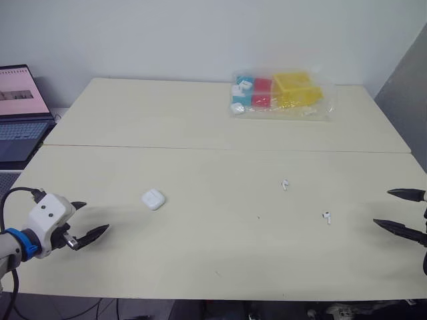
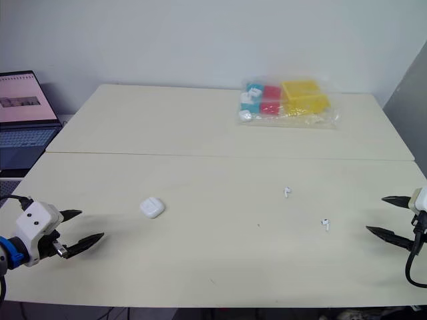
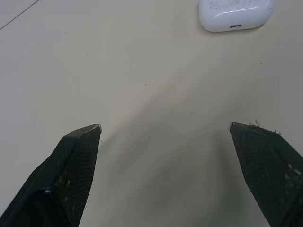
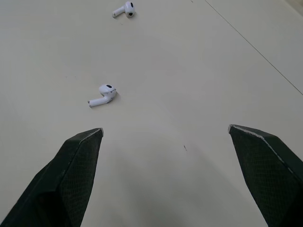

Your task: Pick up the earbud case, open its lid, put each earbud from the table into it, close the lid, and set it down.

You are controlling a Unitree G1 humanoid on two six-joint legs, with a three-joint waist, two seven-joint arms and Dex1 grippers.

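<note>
Three small white pieces of glossy plastic lay on your table. The earbud case [image 1: 153, 199] was a smooth, rounded pebble lying flat, lid shut, on the near-left part of the surface. In the left wrist view its port side faced your left gripper [image 1: 94, 217], so the case's base pointed at that gripper and its lid end away from it. It looked wider than tall, with the long axis running crosswise to the gripper's line of sight.

The two earbuds sat well apart from the case, on the right half. One earbud [image 1: 285, 185] lay farther back, and the other earbud [image 1: 327, 217] lay closer to the front edge and to your right gripper [image 1: 381, 207]. Each had a bulbous head with a dark mesh spot and a short, straight stem lying flat. The two stems pointed roughly the same way.

Your left gripper hovered near the case, short of touching it, with its textured black fingers [image 3: 75, 165] spread wide and empty. Your right gripper was also wide apart and held nothing.

The table [image 1: 200, 120] was matte pale cream, made of two slabs joined by a seam across the middle. At the back right lay a crinkled clear bag [image 1: 280, 93] of yellow, red and blue boxes. An open laptop [image 1: 20, 113] stood off the left edge, and a plain light wall rose behind.
</note>
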